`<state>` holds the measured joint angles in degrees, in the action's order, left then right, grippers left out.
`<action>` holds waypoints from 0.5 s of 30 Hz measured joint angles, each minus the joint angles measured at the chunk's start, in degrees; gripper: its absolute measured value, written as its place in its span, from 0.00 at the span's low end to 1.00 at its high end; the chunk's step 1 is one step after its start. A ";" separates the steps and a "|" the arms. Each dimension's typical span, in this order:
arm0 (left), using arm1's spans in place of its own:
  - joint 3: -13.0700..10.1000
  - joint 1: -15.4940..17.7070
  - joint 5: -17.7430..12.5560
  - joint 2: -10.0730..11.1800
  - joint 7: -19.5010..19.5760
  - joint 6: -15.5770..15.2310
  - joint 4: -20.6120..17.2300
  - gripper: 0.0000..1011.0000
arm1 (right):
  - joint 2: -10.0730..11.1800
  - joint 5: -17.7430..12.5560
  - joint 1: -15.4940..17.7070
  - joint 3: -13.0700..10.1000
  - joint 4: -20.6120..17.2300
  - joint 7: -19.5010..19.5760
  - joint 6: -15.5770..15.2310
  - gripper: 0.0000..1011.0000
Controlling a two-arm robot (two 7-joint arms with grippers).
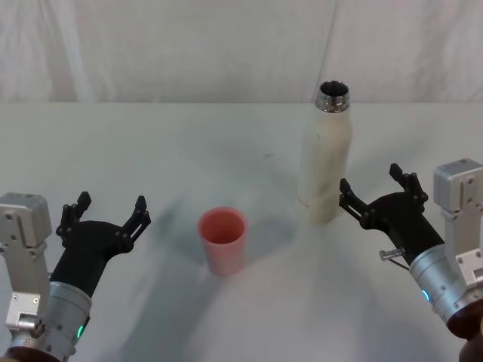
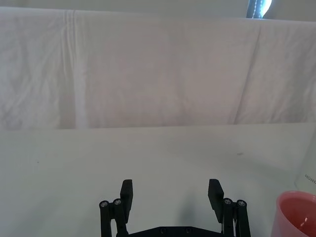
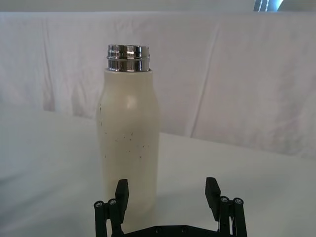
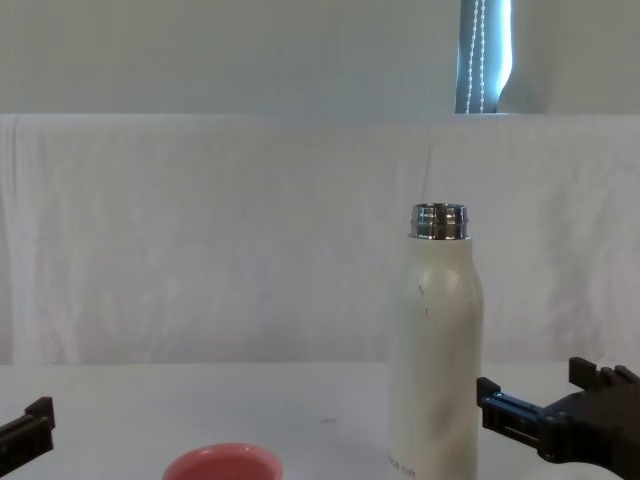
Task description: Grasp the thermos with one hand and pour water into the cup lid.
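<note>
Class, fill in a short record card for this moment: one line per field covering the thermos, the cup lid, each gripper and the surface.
thermos: upright, neck uncapped, ungrasped
cup lid: upright, mouth up, on thermos's left, apart from it
right gripper: open, beside thermos base, not touching it
left gripper: open, left of cup lid, holding nothing
table: smooth white top
</note>
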<state>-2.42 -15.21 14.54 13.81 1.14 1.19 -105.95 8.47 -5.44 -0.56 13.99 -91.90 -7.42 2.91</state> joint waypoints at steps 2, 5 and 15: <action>0.00 0.00 0.00 0.00 0.00 0.00 0.00 0.99 | -0.10 0.35 0.52 -0.21 -0.54 0.20 0.10 0.99; 0.00 0.00 0.00 0.00 0.00 0.00 0.00 0.99 | -0.30 0.77 1.86 -0.85 -1.76 0.37 0.35 0.99; 0.00 0.00 0.00 0.00 0.00 0.00 0.00 0.99 | -0.44 1.12 5.41 -2.44 -4.41 0.14 0.82 0.99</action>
<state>-2.42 -15.21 14.55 13.80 1.14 1.19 -105.95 8.03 -4.32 4.85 11.54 -96.31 -7.28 3.72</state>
